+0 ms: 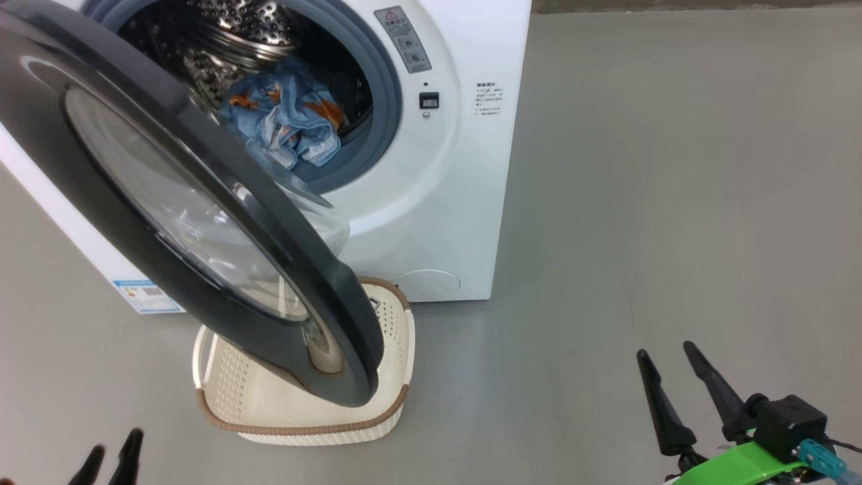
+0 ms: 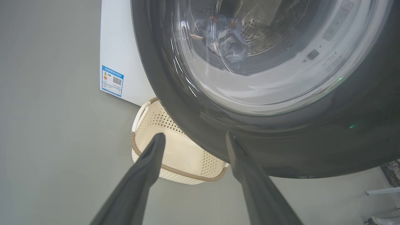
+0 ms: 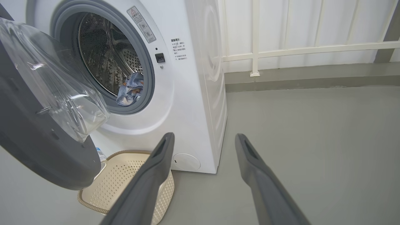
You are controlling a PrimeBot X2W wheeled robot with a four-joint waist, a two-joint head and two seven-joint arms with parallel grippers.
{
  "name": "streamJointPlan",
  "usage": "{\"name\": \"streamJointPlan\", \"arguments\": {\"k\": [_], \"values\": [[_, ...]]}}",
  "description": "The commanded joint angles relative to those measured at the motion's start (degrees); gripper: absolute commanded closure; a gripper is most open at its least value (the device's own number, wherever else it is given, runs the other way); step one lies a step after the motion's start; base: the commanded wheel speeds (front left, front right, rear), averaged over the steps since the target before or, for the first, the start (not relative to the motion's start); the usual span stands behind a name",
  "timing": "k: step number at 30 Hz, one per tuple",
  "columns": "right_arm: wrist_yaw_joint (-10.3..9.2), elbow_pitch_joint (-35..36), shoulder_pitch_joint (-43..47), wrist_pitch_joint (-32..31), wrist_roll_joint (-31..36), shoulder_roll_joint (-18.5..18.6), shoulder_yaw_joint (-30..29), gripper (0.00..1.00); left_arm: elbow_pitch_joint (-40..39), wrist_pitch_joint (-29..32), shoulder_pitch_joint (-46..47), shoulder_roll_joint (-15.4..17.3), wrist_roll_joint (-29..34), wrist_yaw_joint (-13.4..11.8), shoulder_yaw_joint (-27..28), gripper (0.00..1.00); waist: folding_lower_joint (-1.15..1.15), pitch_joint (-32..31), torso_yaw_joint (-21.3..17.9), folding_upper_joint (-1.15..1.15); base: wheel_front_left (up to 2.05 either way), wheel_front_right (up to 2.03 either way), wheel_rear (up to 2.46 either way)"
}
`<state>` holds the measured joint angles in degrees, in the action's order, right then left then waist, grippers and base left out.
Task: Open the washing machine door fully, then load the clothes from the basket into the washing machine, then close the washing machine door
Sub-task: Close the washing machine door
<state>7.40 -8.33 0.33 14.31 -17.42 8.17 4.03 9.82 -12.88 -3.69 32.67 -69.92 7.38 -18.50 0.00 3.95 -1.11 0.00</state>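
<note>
The big white washing machine [image 1: 431, 202] stands on the grey floor [image 1: 640, 202], and its round hole faces the robot. The door [image 1: 101, 182] is swung out part way. Its black outside faces the robot's left side, and its clear glass bowl points back at the hole. The blue clothes [image 1: 289, 121] lie in a bunch low in the shiny drum [image 1: 229, 40], near the front. The basket [image 1: 303, 428] sits on the floor right in front of the machine, open side up, and the door's bottom edge hangs over it. The left hand [image 1: 116, 441] is open and holds nothing, with its fingers pointing at the door's rim. The right hand [image 1: 666, 350] is open and holds nothing too, well off to the right.
</note>
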Motion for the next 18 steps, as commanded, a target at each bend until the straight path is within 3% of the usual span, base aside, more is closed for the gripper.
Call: {"name": "streamJointPlan", "arguments": {"k": [1,7,18], "values": [[0.09,1.5,-0.1,0.7,-0.1,0.8,0.4,0.00,1.9,-1.8,2.6,2.6,3.3,0.1,1.7,0.00,0.00,-0.3,-0.3,0.00,0.00,0.00,0.00],[0.09,1.4,0.8,0.7,-0.3,0.9,-1.1,0.00,3.5,-2.1,3.4,-2.6,17.0,0.1,9.5,0.00,0.00,-1.0,-0.8,0.00,0.00,0.00,0.00],[0.09,1.6,1.9,0.7,-0.5,1.1,-2.8,0.00,-2.6,-2.1,0.1,-10.5,33.6,0.1,18.5,0.00,0.00,-2.1,-1.6,0.00,0.00,0.00,0.00]]}}
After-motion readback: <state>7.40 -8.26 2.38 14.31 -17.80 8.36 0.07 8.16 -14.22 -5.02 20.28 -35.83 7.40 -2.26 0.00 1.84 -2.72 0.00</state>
